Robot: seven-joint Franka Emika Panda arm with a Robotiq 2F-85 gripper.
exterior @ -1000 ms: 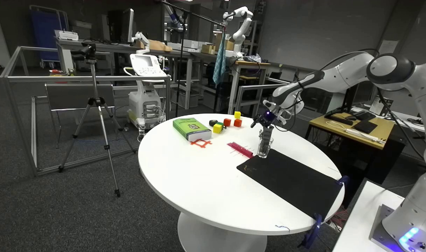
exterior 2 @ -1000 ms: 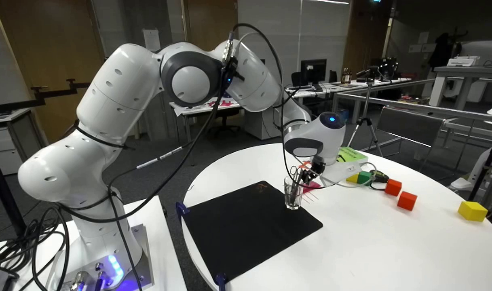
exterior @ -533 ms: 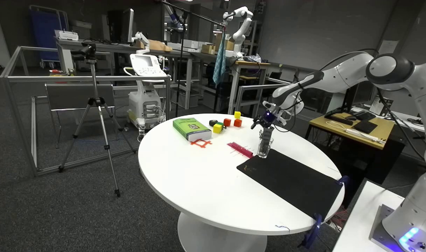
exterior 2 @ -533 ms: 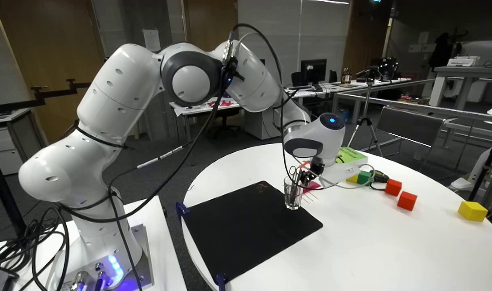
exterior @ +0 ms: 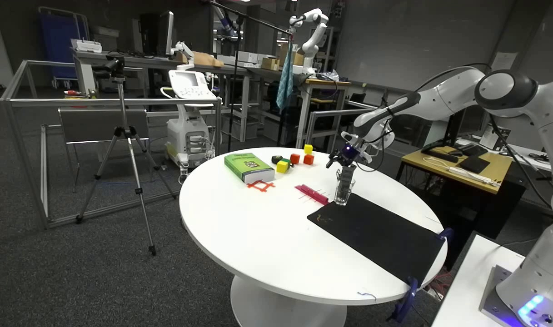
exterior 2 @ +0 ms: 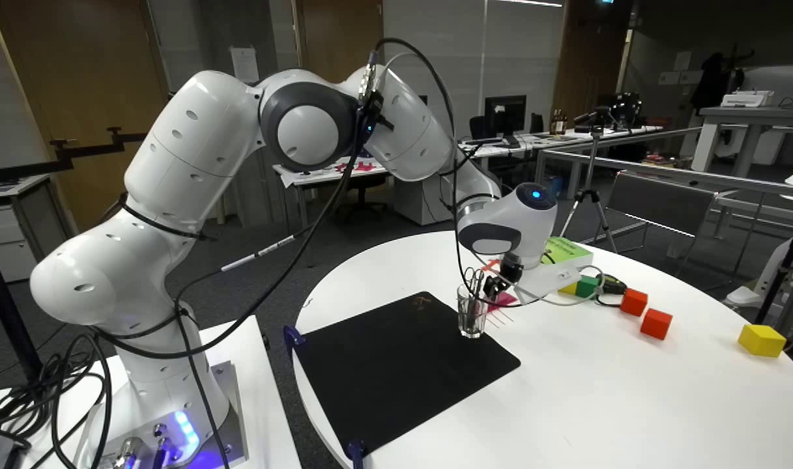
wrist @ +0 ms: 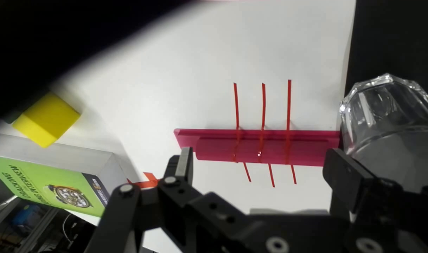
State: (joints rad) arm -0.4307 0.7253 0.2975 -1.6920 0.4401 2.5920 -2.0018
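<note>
Robot arm was stretched out over the white table. Step in hand read as positioning; nothing picked up. Black mat covered part of the table, at 2 to 3 o'clock in the wrist view. Green book sat at 8 o'clock there, no obstacle. Gripper: jaws spread wide, holding nothing. Magenta rail lay on the table lower down, running 9 to 3 o'clock, seen in the gap between the jaws; looked untouched. Any move lower seemed to call for squaring the jaws to the rail and keeping the 3 o'clock one off the glass. That glass was the main thing in the way: upright at the mat's edge, right by the rail's end. One jaw overlapped it in the wrist view; contact couldn't be told. Scissors stood in it, handles up, beside the gripper in an exterior view, so a snag looked possible. Yellow cube sat at 9 o'clock in the wrist view. Red cubes were at 3 o'clock from the gripper in an exterior view, well apart. Red strips, three and thin, crossed the rail roughly 12 to 6 o'clock; could have caught a low jaw.
</note>
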